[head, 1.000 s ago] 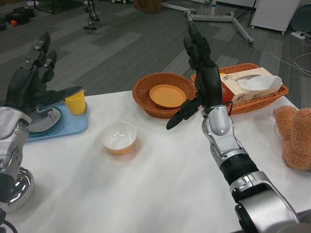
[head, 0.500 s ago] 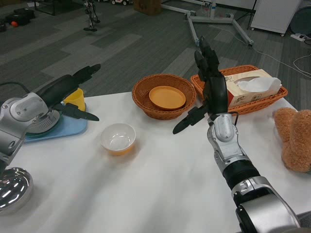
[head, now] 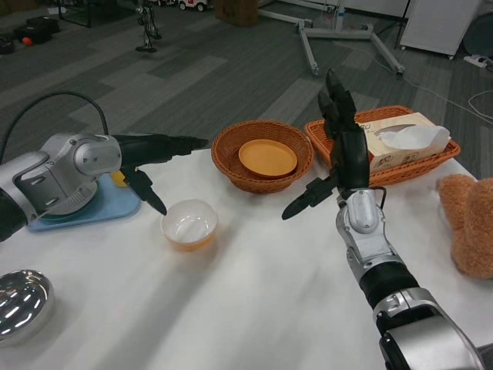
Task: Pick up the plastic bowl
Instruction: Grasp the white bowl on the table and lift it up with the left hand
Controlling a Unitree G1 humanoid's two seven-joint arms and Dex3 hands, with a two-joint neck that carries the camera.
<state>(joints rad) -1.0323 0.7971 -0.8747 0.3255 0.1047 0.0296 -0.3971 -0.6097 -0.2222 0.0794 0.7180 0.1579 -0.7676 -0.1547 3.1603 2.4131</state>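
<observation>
— Hands first: how do they stand?
— Left hand [head: 154, 158] reaches flat over the table, fingers spread, thumb just left of the plastic bowl [head: 189, 224], holding nothing. Right hand [head: 341, 158] is upright, fingers apart, empty.
— What's in the bowl?
— Nothing; glossy white inside, orange outside, round, near centre-left.
— Farther out?
— Round wicker basket [head: 263, 155] holds an orange plate [head: 267, 157]; right, a woven tray [head: 383, 151] holds a tissue box [head: 400, 136].
</observation>
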